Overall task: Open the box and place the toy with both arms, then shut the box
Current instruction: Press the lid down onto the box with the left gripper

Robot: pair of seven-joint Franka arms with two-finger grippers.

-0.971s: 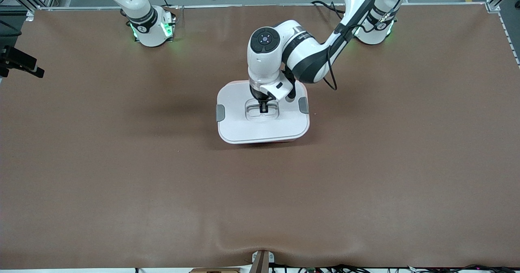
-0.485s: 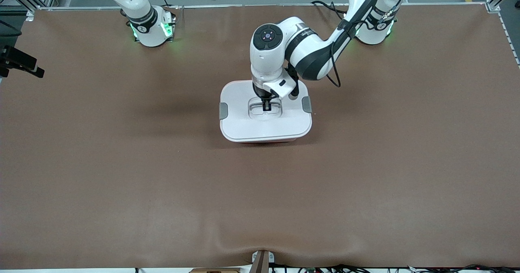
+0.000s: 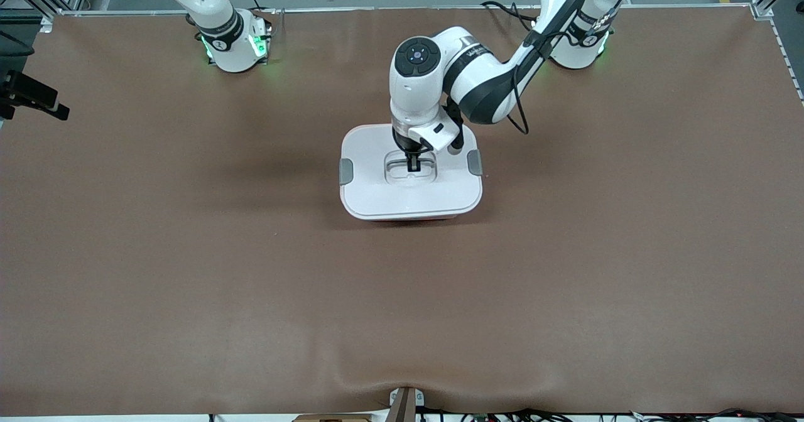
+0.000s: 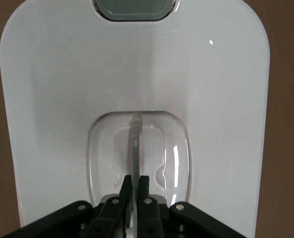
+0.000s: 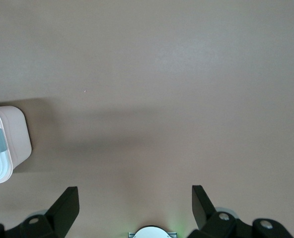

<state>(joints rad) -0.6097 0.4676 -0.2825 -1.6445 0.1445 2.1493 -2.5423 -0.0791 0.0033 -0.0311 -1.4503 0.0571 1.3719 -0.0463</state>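
Brown table (image 3: 188, 252) is seen mid-span carrying rounded pink plastic box (image 3: 411, 216) under white lid (image 3: 411, 189) with grey clips. Lid is judged light, stiff, slick; best taken by thin centre handle (image 4: 135, 148), now pinched by clenched left gripper (image 3: 412, 166). Right gripper (image 5: 135, 208) is parked released above table. Toy is hidden.

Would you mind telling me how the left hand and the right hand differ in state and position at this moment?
The left hand is shut on the handle in the recessed centre of the box's white lid, while the right hand is open and holds nothing. The left hand is down at the box mid-table; the right hand waits above bare table near its own base, the box off to one side. Both point downward.
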